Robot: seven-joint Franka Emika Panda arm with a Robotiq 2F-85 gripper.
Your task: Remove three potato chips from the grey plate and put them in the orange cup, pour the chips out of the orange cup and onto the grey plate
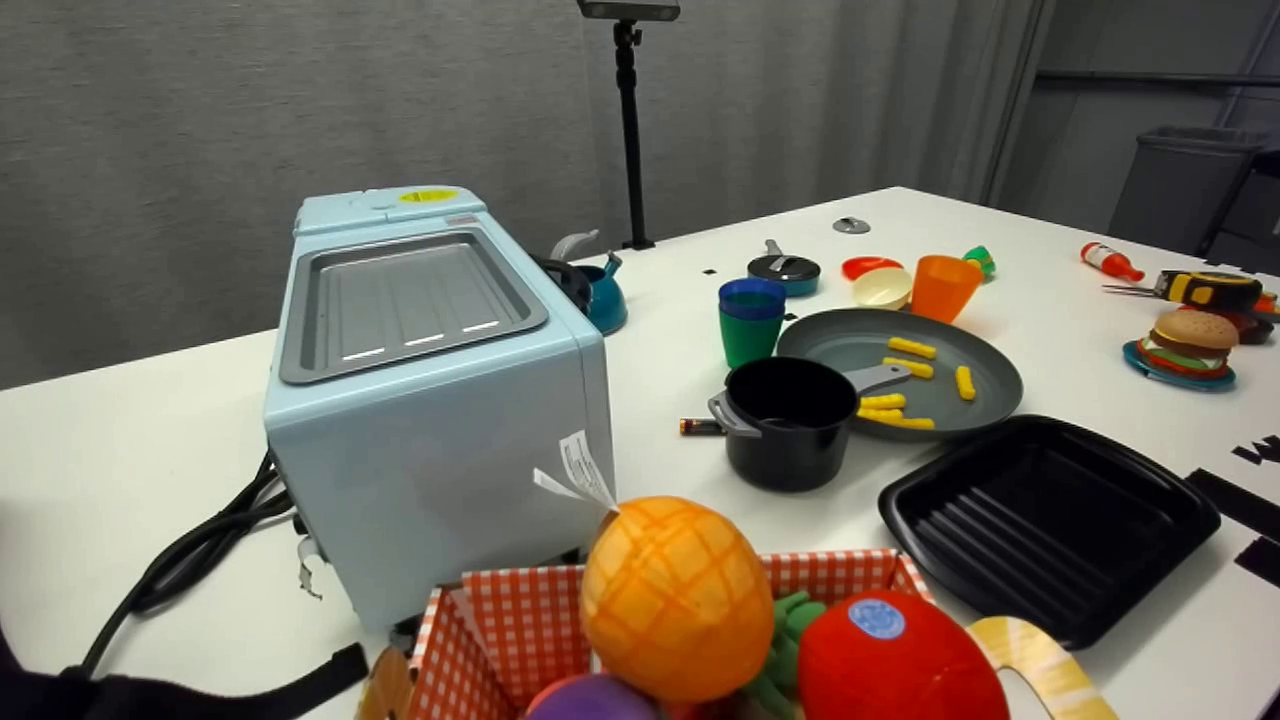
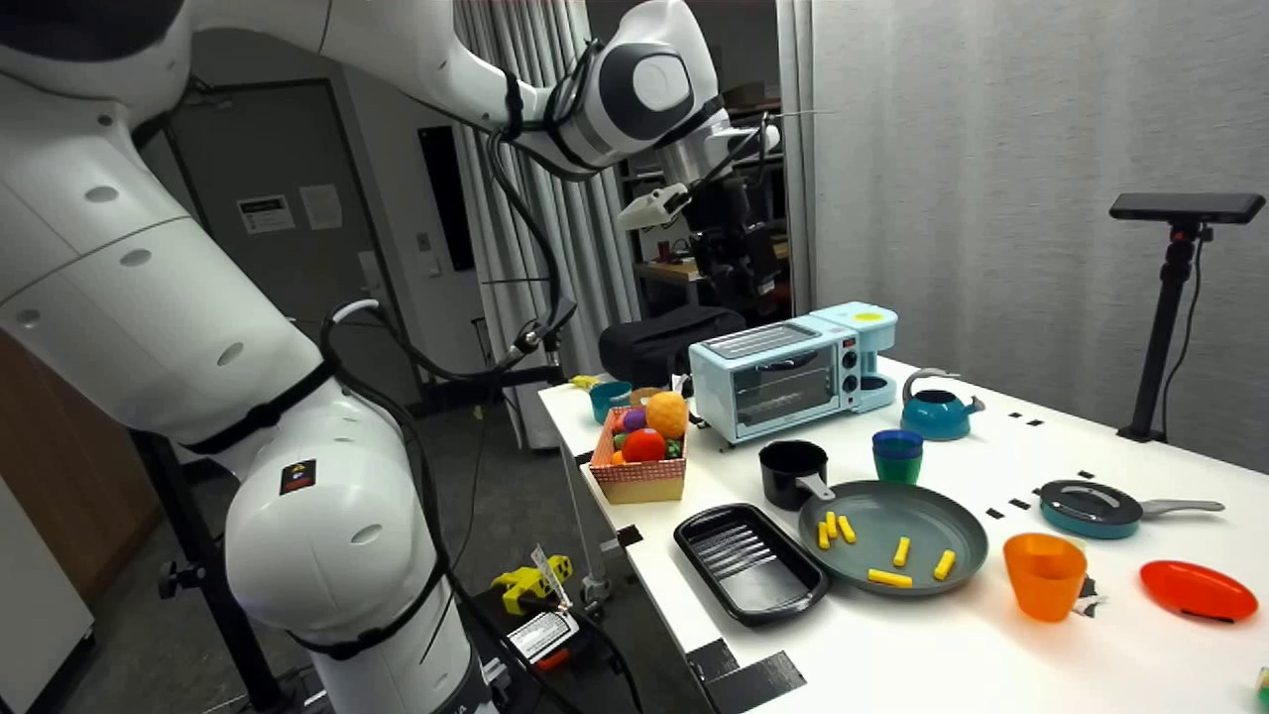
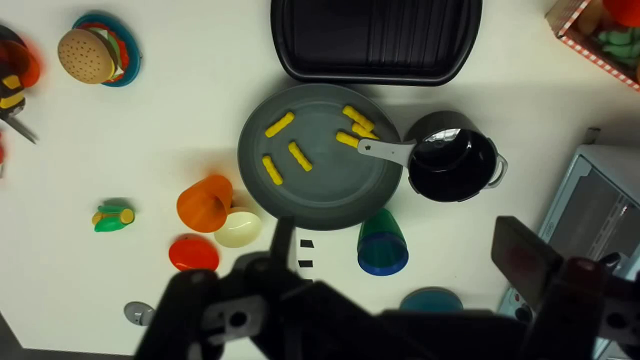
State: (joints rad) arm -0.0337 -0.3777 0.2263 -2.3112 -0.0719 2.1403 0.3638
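Observation:
The round grey plate (image 1: 830, 335) (image 2: 882, 506) (image 3: 340, 185) lies flat on the white table. Several yellow potato chips (image 1: 964, 382) (image 2: 901, 551) (image 3: 300, 156) lie spread on it; the pot's handle partly covers one in the wrist view. The orange cup (image 1: 945, 288) (image 2: 1045, 577) (image 3: 205, 205) stands upright on the table beside the plate, and I see nothing inside it. My gripper (image 2: 758, 278) (image 3: 395, 227) is open and empty, high above the table; in the wrist view its fingers are wide apart. It is out of sight in an exterior view.
A black pot (image 3: 452, 160) stands against the plate, its handle over the rim. A black ridged tray (image 3: 330, 40) and nested green and blue cups (image 3: 382, 245) also border the plate. A cream bowl (image 3: 238, 230) touches the orange cup. A toaster oven (image 2: 793, 372) and toy basket (image 2: 644, 486) stand nearby.

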